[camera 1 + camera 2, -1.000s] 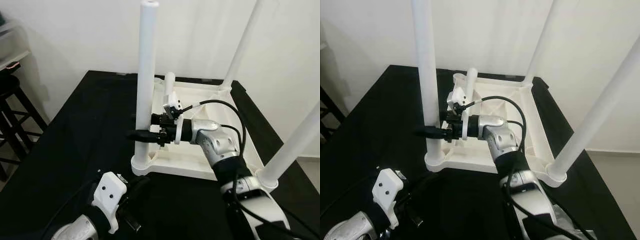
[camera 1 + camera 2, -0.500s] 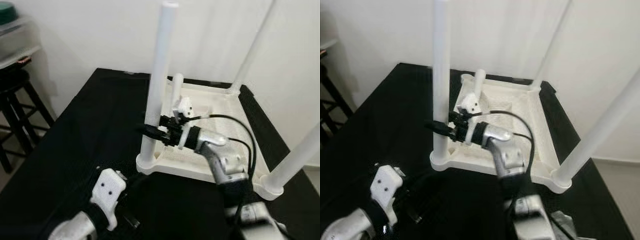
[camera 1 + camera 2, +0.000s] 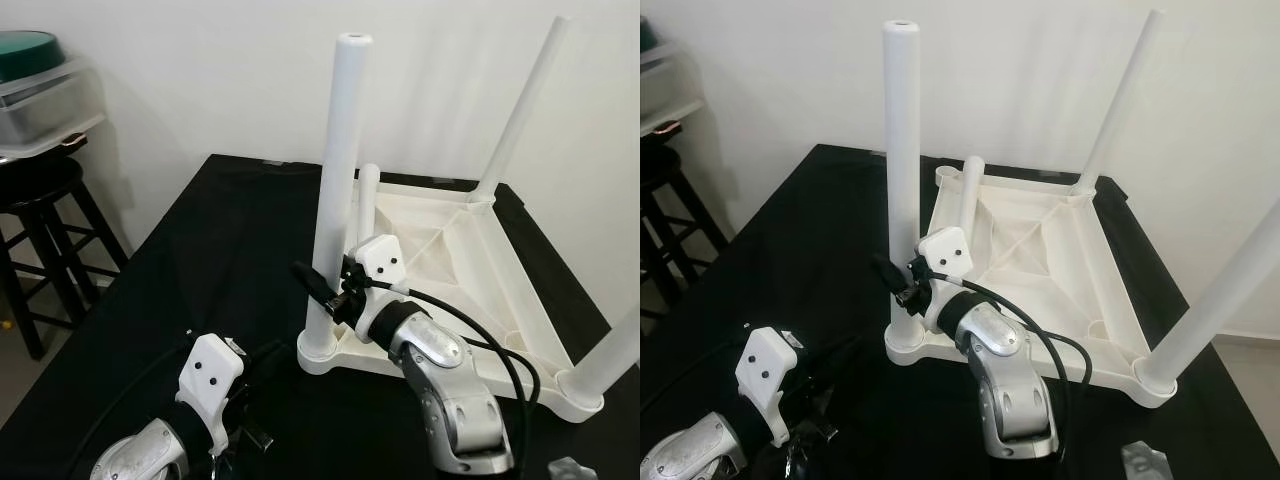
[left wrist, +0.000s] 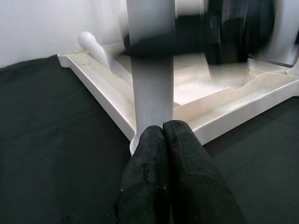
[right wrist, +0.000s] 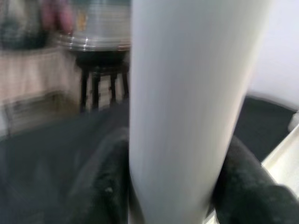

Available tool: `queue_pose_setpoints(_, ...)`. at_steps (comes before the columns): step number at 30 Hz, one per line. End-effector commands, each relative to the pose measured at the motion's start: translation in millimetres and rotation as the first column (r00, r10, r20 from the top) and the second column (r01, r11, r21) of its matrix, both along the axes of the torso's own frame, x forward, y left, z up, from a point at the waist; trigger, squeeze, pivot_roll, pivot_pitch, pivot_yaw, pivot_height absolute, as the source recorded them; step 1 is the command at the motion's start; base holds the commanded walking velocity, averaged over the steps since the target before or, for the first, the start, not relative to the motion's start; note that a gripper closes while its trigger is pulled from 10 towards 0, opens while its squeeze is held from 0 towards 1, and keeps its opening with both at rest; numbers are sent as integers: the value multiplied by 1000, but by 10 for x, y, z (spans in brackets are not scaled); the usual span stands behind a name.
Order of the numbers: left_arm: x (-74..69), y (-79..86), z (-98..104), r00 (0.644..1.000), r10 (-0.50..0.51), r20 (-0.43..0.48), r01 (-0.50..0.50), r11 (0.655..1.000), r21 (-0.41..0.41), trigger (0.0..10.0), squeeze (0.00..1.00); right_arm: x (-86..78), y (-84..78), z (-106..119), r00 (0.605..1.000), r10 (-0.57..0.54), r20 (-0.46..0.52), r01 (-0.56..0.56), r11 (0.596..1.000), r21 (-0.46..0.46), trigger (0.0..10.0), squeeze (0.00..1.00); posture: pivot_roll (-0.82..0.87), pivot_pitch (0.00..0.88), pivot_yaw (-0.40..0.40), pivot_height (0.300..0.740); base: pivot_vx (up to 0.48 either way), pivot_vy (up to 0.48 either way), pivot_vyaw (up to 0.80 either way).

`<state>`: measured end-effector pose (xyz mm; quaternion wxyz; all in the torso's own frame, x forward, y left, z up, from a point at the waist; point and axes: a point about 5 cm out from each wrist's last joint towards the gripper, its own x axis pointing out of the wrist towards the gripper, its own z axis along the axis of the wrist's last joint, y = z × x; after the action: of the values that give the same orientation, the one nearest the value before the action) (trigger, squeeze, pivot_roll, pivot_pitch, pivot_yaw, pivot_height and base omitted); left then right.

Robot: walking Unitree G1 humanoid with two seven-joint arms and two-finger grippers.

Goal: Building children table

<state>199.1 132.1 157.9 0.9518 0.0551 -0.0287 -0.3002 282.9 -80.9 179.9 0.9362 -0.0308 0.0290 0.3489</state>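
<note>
Since my right gripper (image 3: 325, 292) is clamped low round the near leg (image 3: 338, 190), it's stiff, slick plastic imo, so grip near the socket.

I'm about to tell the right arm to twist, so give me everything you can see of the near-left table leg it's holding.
The near-left leg is a plain white tube, plastic by its look, with a flat top end. It stands upright in the near-left corner socket of the upturned white tabletop, on the black surface. The right gripper grips it low down, one of its black fingers on each side. The left gripper, fingers shut, sits just before its base.
</note>
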Motion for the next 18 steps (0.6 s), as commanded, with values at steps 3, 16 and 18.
queue_pose_setpoints(3, 4, 12, -24, 1000, -4, -11, 4, 1000, 5, 10000, 0, -7, 41, 251, 990, 134, 47, -140, 979, 150, 10000, 1000, 86, 57, -83, 740, 0, 0, 0)
queue_pose_setpoints(16, 23, -45, -42, 1000, -10, -12, 10, 1000, -3, 10000, 0, 225, -81, 456, 756, 645, 106, -642, 764, -67, 10000, 0, 108, 44, -100, 740, 0, 0, 0)
queue_pose_setpoints(18, 23, -47, -45, 1000, -10, -13, 10, 1000, -3, 10000, 0, 302, -82, 480, 748, 656, 100, -654, 755, -59, 10000, 0, 113, 42, -103, 740, 0, 0, 0)
